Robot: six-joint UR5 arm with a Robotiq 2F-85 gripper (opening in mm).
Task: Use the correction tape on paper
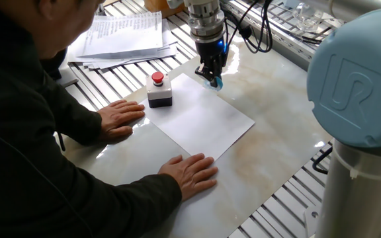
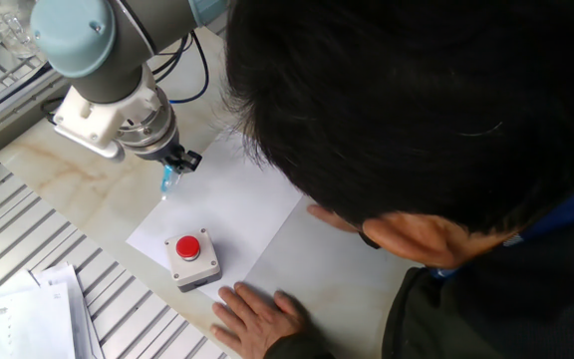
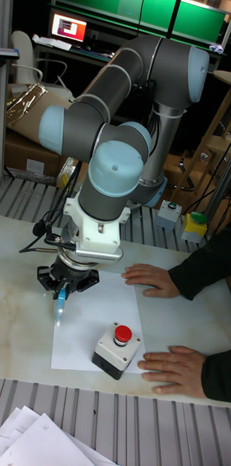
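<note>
The blank white paper (image 1: 200, 119) (image 2: 229, 207) (image 3: 93, 324) lies flat on the marble tabletop. My gripper (image 1: 212, 74) (image 2: 172, 168) (image 3: 61, 288) points straight down over the sheet's far edge, shut on the light-blue correction tape (image 1: 215, 82) (image 2: 166, 180) (image 3: 58, 305). The tape's tip sits at the paper's far edge, near its middle; whether it touches the paper I cannot tell.
A grey box with a red button (image 1: 159, 90) (image 2: 191, 258) (image 3: 115, 349) stands on the paper's corner. A person's two hands (image 1: 119, 116) (image 1: 192, 173) rest flat by the sheet. Printed pages (image 1: 123, 35) lie stacked at the back. The person's head blocks much of the other fixed view.
</note>
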